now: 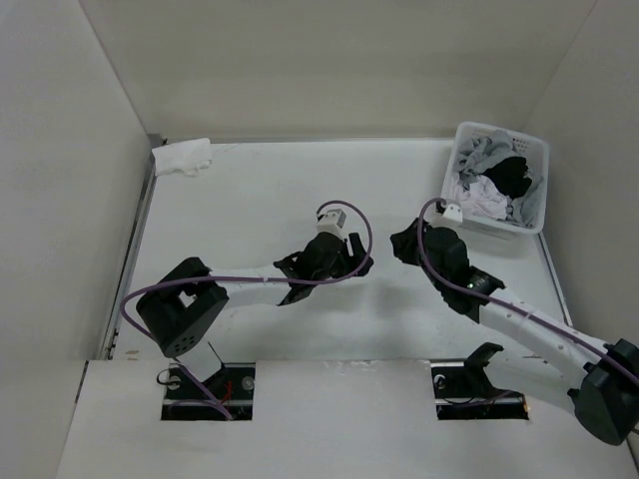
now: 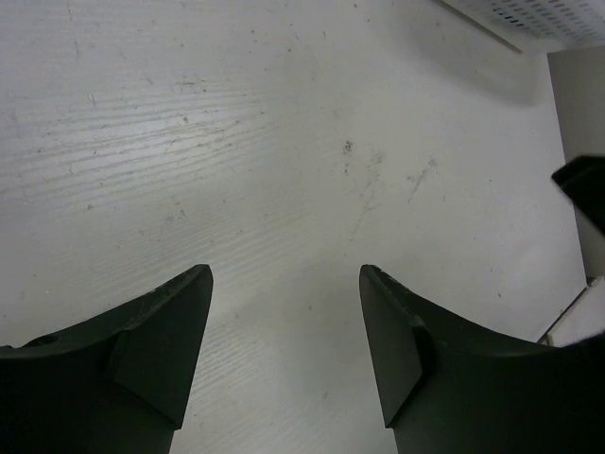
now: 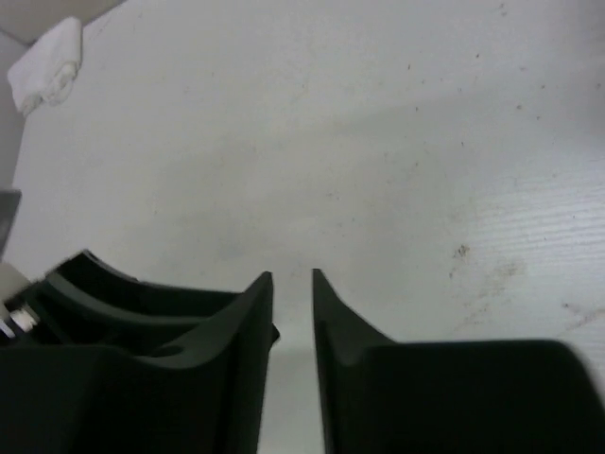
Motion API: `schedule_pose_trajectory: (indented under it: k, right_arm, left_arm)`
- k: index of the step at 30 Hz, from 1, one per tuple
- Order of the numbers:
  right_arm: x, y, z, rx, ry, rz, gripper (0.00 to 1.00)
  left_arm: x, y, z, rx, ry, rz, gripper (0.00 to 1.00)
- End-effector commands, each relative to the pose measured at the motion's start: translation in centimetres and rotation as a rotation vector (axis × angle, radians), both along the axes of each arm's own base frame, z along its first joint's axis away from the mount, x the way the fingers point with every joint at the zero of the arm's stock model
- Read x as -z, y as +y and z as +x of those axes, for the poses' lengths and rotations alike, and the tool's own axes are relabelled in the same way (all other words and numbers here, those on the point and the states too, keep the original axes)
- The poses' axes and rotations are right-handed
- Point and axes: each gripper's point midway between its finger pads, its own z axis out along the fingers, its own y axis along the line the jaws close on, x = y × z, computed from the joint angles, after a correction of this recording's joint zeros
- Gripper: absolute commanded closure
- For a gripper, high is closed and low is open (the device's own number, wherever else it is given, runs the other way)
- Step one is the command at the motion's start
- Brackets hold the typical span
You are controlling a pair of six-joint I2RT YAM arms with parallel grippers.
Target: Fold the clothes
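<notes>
Far left corner of the scuffed white tabletop (image 1: 260, 190): small rumpled white bundle of fabric (image 1: 182, 158), lying close to the back edge, well apart from both arms. Next to the right, left arm (image 1: 240, 284) stretched from its base at the near edge out over the middle of the table, with a purple cable (image 1: 140, 294) looped along it. Left gripper (image 2: 284, 274) spread wide, dark fingers (image 2: 165, 331) far apart, only bare scratched tabletop between them, holding nothing and touching nothing. Pointed toward the far right corner, with a strip of lattice basket at the top right of that wrist view. Just right of centre, right gripper (image 3: 293, 276) near the left one but apart from it, aimed toward the far left corner. Black fingers (image 3: 241, 331) drawn nearly together, with a slim slit of bare table between them, pinching nothing. Right arm (image 1: 529, 324) bent back from there to its base at the near right. Far right corner: white plastic lattice basket (image 1: 540, 185), set slightly askew close to the right edge, holding the clothes (image 1: 484, 152) in a loose unfolded heap. Grey fabric at the back of the heap, a black piece in the middle, white fabric at the front left.
</notes>
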Motion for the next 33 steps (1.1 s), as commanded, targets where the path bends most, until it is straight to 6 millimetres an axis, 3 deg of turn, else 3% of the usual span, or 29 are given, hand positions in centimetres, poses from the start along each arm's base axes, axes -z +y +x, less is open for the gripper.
schedule_pose_trajectory:
  k: [1,3,5,7,8,9,11,13,14,16,18,19,21,23,26,28,33]
  right_arm:
    - [-4.8,-0.5,4.0,0.062,-0.103,-0.007,0.63]
    - [-6.0,-1.7,6.0,0.115,-0.12,-0.005,0.53]
    - [-6.7,-2.8,7.4,0.16,-0.126,-0.005,0.51]
    - [-8.0,-4.8,10.1,0.233,-0.139,-0.009,0.52]
    - [-8.3,-5.3,10.7,0.247,-0.144,-0.013,0.56]
    - [-8.8,-6.6,12.0,0.289,-0.146,-0.031,0.7]
    - [-9.6,-11.6,14.7,0.447,-0.135,-0.085,0.97]
    - [-9.6,-15.1,16.1,0.551,-0.098,-0.123,1.0]
    - [-9.2,-18.2,17.3,0.628,-0.064,-0.135,0.98]
    - [-8.6,-20.5,18.2,0.688,-0.04,-0.141,0.88]
    - [-7.7,-23.0,19.1,0.749,-0.02,-0.144,0.69]
    - [-6.8,-25.9,19.8,0.815,0.002,-0.152,0.53]
    - [-5.9,-28.2,20.8,0.86,0.017,-0.137,0.45]
    - [-4.8,-28.8,22.6,0.827,0.033,-0.113,0.45]
    - [-2.9,-26.9,25.6,0.68,0.067,-0.044,0.46]
    - [-1.9,-25.3,26.6,0.617,0.081,0.0,0.45]
    - [-1.5,-23.5,27.7,0.544,0.066,0.09,0.44]
  left_arm:
    - [-3.6,-1.7,0.5,0.039,-0.086,-0.069,0.37]
    - [-3.7,-2.3,0.0,0.069,-0.091,-0.08,0.37]
    - [-3.9,-2.9,-0.5,0.094,-0.099,-0.094,0.37]
    - [-3.8,-3.5,-1.2,0.125,-0.119,-0.103,0.38]
    - [-3.8,-3.6,-1.5,0.133,-0.123,-0.108,0.38]
    - [-3.7,-3.8,-1.9,0.144,-0.128,-0.114,0.38]
    - [-3.8,-4.2,-2.4,0.161,-0.139,-0.121,0.4]
    - [-3.7,-4.5,-3.0,0.192,-0.146,-0.116,0.43]
    - [-3.6,-4.6,-3.3,0.205,-0.152,-0.115,0.45]
    - [-3.7,-4.6,-3.6,0.214,-0.159,-0.117,0.46]
    - [-3.8,-4.7,-3.7,0.227,-0.173,-0.115,0.46]
    - [-3.8,-4.8,-3.8,0.242,-0.181,-0.11,0.46]
    - [-3.6,-4.7,-3.9,0.246,-0.186,-0.102,0.46]
    - [-3.4,-4.5,-3.7,0.24,-0.18,-0.105,0.46]
    - [-3.1,-4.5,-3.6,0.238,-0.177,-0.105,0.46]
    - [-2.9,-4.3,-3.5,0.234,-0.175,-0.101,0.46]
    - [-2.7,-4.0,-2.9,0.216,-0.174,-0.095,0.46]
